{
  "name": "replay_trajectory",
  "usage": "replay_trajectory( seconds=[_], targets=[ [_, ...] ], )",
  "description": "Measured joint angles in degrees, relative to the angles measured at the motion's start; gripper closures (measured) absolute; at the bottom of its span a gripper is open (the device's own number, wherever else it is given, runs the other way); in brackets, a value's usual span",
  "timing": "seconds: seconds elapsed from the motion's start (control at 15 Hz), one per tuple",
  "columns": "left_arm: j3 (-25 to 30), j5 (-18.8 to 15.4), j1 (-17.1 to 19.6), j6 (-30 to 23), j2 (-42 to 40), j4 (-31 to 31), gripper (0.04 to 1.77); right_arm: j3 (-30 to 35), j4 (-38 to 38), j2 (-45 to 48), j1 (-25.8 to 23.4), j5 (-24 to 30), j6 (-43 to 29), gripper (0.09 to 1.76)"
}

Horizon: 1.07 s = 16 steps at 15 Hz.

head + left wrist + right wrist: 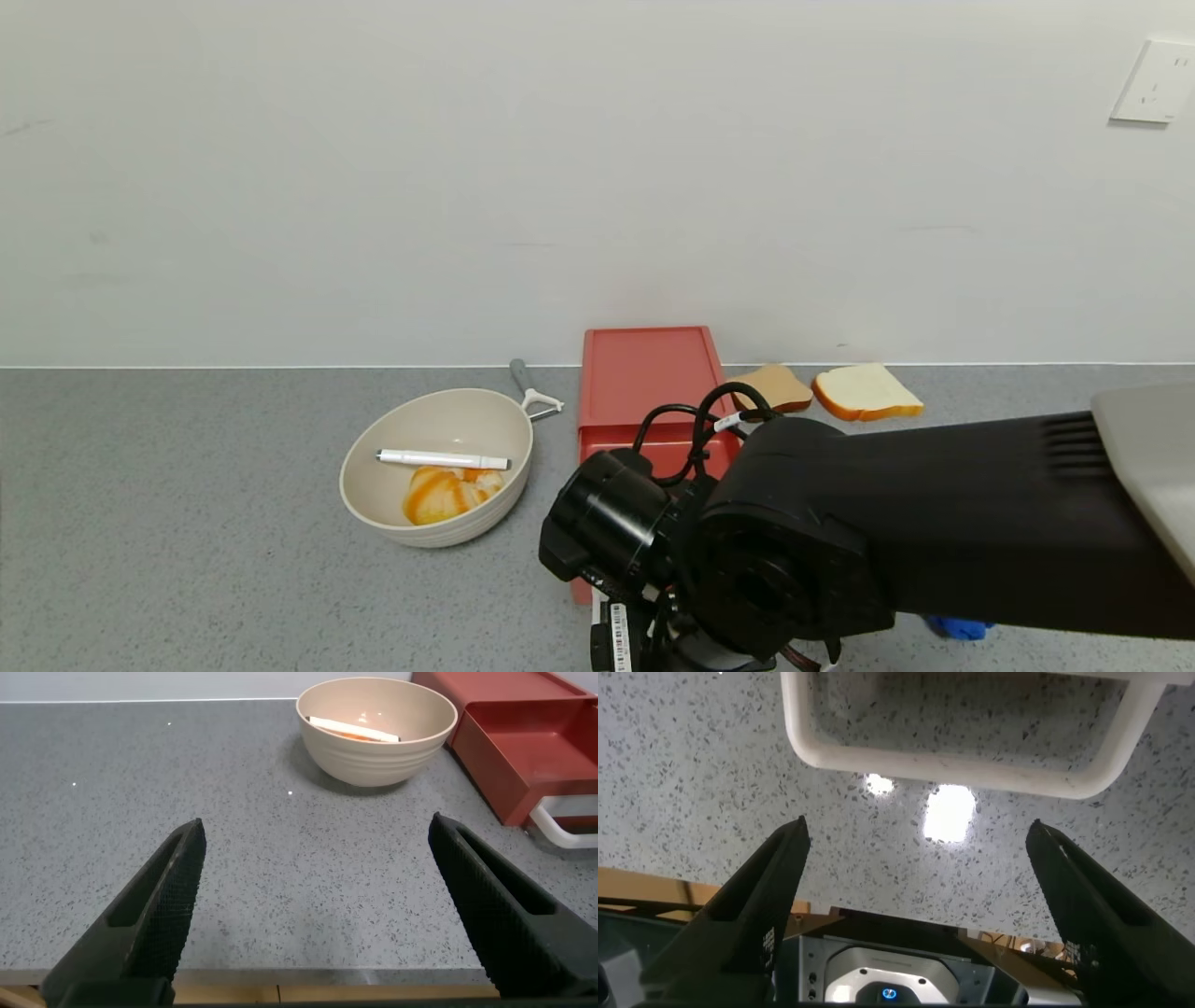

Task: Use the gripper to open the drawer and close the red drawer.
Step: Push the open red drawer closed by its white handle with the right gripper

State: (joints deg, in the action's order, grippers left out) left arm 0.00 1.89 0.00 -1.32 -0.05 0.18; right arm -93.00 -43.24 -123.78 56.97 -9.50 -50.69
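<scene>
1. A grey speckled table (187, 523) runs up to a plain white wall (467, 168), which carries one white socket plate (1154, 82) at the far right.
2. The left gripper (318, 915) hangs low over bare table near the front edge, its jaws spread wide, with nothing between them.
3. One cream bowl (435, 467) stands left of centre; in it lie one white pen (442, 459) and one orange-and-white piece of food (448, 493).
4. One grey-handled peeler (532, 388) lies just behind the bowl.
5. One red drawer (644, 373) sits at the centre against the wall, its tray slid out toward the robot.
6. The drawer's white loop handle (971, 742) lies just ahead of the right gripper (920, 905), whose jaws are spread wide, not touching the handle.
7. Two slices of bread lie right of the drawer: a browner slice (773, 386) and a white slice (866, 391).
8. One small blue thing (958, 627) shows under the right arm (934, 523); what it is cannot be told.
</scene>
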Motion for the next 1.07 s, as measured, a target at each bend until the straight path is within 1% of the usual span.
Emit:
replay_trajectory(
  seconds=[0.33, 1.07],
  targets=[
    [0.0, 0.01, 0.0, 0.0, 0.0, -0.02, 0.09, -1.76, 0.3, -1.9, -1.01, -3.86, 0.37, 0.14],
    [0.0, 0.01, 0.0, -0.05, 0.0, -0.02, 0.09, -6.85, 0.38, -5.33, -3.17, -4.94, 1.02, 0.14]
  ],
)
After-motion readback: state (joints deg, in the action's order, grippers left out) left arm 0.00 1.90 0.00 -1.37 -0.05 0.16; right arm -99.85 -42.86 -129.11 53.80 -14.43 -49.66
